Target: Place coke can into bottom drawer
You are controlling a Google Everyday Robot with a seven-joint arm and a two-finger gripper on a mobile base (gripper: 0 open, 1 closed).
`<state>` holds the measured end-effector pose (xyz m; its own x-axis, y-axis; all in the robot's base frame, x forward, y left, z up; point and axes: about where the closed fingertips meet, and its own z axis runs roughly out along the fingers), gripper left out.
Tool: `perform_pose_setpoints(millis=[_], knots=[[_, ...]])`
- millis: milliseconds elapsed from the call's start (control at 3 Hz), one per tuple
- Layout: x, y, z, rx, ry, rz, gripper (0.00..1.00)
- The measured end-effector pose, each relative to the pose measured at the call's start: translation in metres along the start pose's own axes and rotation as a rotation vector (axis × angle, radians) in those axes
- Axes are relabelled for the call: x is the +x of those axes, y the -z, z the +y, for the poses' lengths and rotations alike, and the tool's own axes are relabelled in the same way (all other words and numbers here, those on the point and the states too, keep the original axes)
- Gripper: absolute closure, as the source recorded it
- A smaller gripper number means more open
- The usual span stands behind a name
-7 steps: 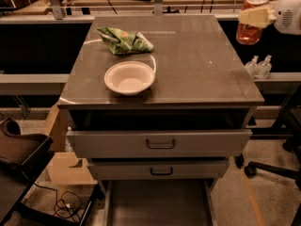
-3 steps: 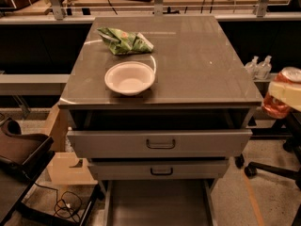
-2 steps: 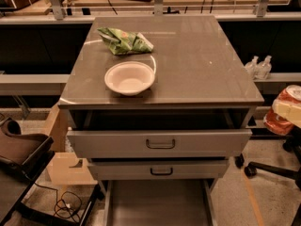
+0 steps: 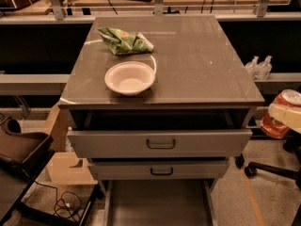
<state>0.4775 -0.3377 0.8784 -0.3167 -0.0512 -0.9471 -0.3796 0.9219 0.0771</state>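
Coke can (image 4: 275, 126) at the far right edge of the frame, hanging in mid-air beside the bench (image 4: 202, 55) and a little below its top. It is a small red can with a pale rim, partly cut off by the frame edge. The gripper (image 4: 286, 113) comes in from the right, and its pale fingers (image 4: 282, 112) are clamped across the can's middle, covering much of its side.

Bottom drawer (image 4: 157, 206) at the lower centre of the frame, pulled out, its flat grey floor bare. Above it sit two grey drawer fronts with black handles, a taller one (image 4: 160, 143), partly open, over a narrower one (image 4: 160, 170). The coke can is well apart from the drawer, up and to its right.

On the bench top, a white bowl (image 4: 130, 77) sits at centre left and a green snack bag (image 4: 124, 40) lies just behind it.

The can looks light, rigid while squeezed gently, and thin-walled, so a hard squeeze could probably dent it. Its smooth round side is likely slippery. A hold across the middle of the body, as shown, seems the safest place, keeping it upright. Whether it is full or empty cannot be told.
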Motion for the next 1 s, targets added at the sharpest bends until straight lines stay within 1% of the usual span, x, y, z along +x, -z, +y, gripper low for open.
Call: perform_pose_setpoints(millis=[333,667,1000], knots=[[0.046,0.015,-0.009,-0.037,0.036,0.049,1.00],[0.126,0.044,-0.007,-0.162,0.192,0.123,1.00],[0.175,0.053,0.001,-0.245,0.268,0.149,1.00]])
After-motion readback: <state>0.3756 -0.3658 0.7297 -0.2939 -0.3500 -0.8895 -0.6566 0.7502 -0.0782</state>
